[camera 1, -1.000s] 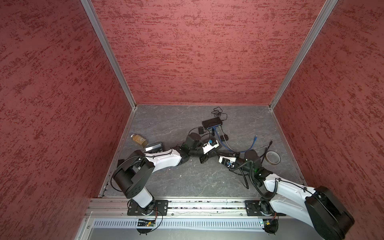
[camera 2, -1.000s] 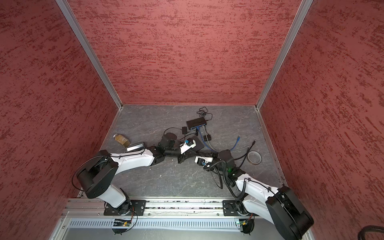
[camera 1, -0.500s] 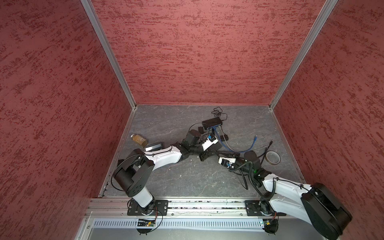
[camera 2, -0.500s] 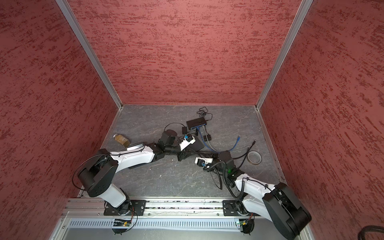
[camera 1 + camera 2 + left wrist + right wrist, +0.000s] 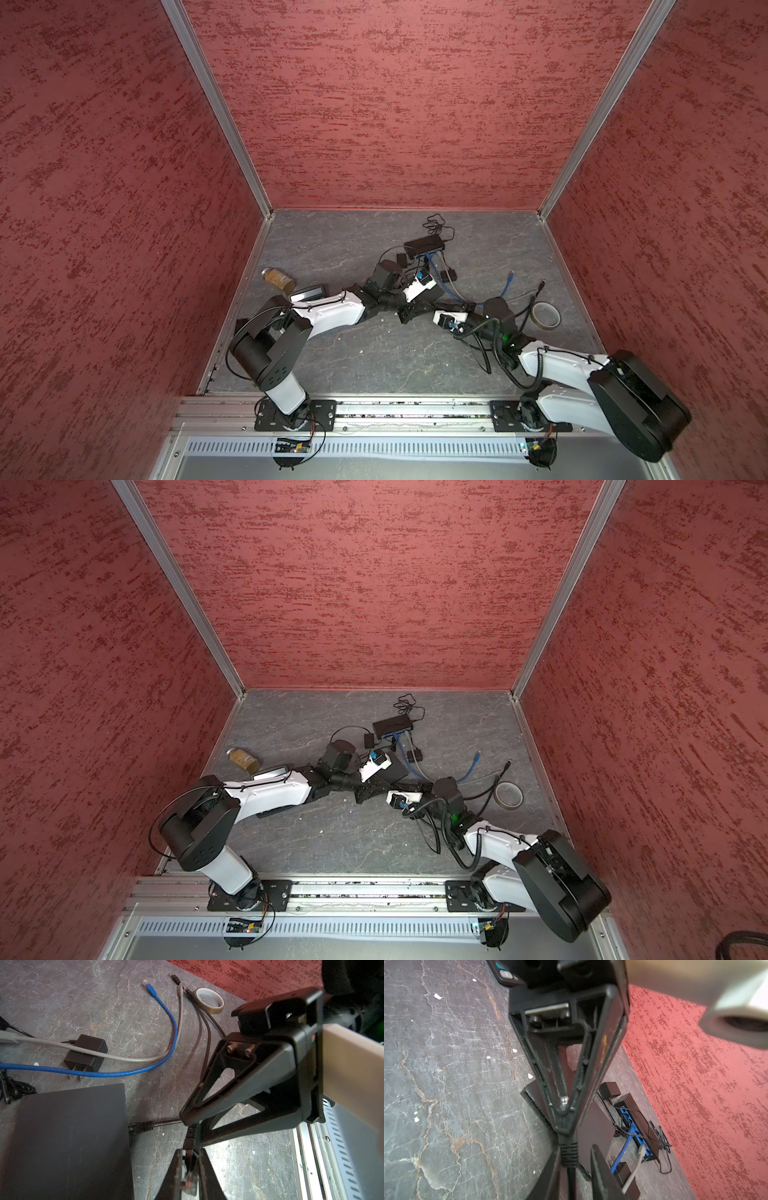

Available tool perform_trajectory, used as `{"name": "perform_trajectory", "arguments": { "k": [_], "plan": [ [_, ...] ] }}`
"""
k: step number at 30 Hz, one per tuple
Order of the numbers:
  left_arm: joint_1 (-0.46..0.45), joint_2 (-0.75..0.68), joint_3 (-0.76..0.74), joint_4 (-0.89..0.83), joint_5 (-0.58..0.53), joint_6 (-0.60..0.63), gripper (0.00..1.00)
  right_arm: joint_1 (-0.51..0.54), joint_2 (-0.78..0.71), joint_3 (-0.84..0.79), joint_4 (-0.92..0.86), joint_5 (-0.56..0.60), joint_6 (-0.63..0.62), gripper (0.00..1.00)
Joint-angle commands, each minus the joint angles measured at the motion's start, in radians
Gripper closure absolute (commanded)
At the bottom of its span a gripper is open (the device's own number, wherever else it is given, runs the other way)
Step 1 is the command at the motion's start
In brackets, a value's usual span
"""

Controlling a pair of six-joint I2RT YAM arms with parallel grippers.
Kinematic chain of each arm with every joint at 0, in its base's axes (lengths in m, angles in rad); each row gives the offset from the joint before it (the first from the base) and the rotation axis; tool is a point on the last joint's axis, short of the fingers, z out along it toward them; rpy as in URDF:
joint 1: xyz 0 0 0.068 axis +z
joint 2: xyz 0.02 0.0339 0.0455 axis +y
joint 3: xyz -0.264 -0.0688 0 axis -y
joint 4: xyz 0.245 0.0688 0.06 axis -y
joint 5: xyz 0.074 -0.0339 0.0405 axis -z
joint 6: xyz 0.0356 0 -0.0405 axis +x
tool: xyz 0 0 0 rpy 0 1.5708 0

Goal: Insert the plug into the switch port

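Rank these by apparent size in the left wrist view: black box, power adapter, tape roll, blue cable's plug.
1. black box, largest by far, though nearest the camera.
2. power adapter.
3. tape roll, close to the adapter and farther off, so that order is unsure.
4. blue cable's plug, smallest.

A tape roll (image 5: 545,316) lay flat on the grey floor (image 5: 332,249). The loose ends of a blue cable (image 5: 166,1016) and a grey cable (image 5: 124,1057) lay near it. A black power adapter (image 5: 448,274) lay farther left of it; a jar (image 5: 278,278) lay on its side well beyond.
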Motion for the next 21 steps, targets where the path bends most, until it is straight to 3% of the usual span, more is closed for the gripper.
{"name": "perform_trajectory", "arguments": {
  "k": [1,8,17,21],
  "plan": [
    [0.006,0.007,0.016,-0.010,0.021,-0.006,0.84,0.006,0.015,0.030,0.053,-0.017,-0.014,0.74],
    [0.012,0.010,0.018,-0.002,0.028,-0.017,0.84,0.007,0.024,0.024,0.094,-0.015,-0.002,0.80],
    [0.013,0.013,0.013,0.017,0.047,-0.031,0.84,0.009,0.048,0.021,0.134,-0.021,0.014,0.80],
    [0.016,0.016,0.015,0.017,0.053,-0.035,0.84,0.010,0.058,0.026,0.145,-0.027,0.028,0.88]
  ]
}}
